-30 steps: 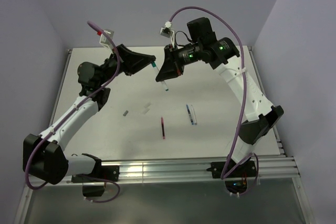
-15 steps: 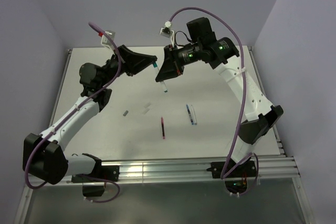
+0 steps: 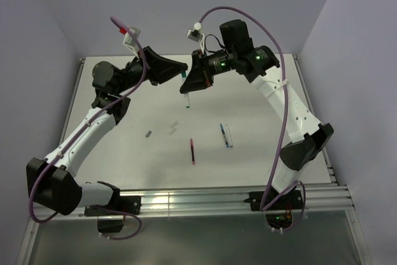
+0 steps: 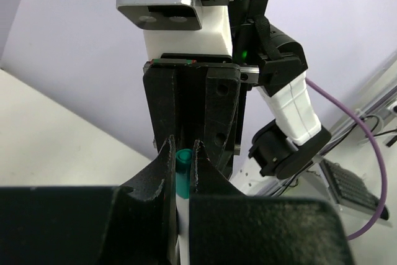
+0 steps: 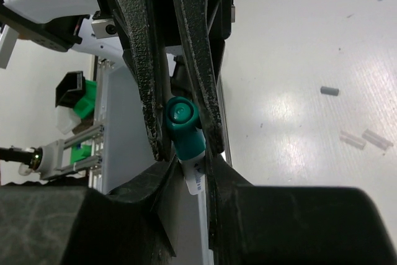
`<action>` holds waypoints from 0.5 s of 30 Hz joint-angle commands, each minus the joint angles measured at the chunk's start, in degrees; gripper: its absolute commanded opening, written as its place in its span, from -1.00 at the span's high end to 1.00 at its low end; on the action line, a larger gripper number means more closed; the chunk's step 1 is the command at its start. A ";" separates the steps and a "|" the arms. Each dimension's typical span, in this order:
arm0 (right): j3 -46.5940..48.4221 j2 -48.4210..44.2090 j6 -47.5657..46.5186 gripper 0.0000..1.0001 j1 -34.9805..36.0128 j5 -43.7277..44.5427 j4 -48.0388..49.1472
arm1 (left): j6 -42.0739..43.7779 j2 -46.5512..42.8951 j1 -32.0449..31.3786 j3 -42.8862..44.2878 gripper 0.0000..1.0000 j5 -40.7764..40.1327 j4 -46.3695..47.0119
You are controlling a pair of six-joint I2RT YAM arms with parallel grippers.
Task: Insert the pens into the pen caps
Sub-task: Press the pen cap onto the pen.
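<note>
Raised clear of the table [image 3: 124, 153], left claw [image 4: 182, 151] pinches teal cap [image 5: 182, 116], right claw [image 5: 191, 167] pinches white pen [image 5: 196, 183].

The left arm has lifted and swung back at the elbow, which tips the left gripper [image 3: 183, 67] flatter as it noses in toward the right gripper [image 3: 187, 88]. The right gripper has barely shifted to meet it, so the gap between the two has closed. The cap [image 3: 183, 75] now sits a short way from the right fingertips. The pen [image 3: 187, 99] has swung with its gripper. Its low end has moved toward the left gripper and now hangs almost straight below the cap.
</note>
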 commanded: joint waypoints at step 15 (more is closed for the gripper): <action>0.26 -3.05 0.44 1.00 -3.98 0.97 27.59 | 12.46 1.44 0.50 4.44 0.24 27.30 -26.15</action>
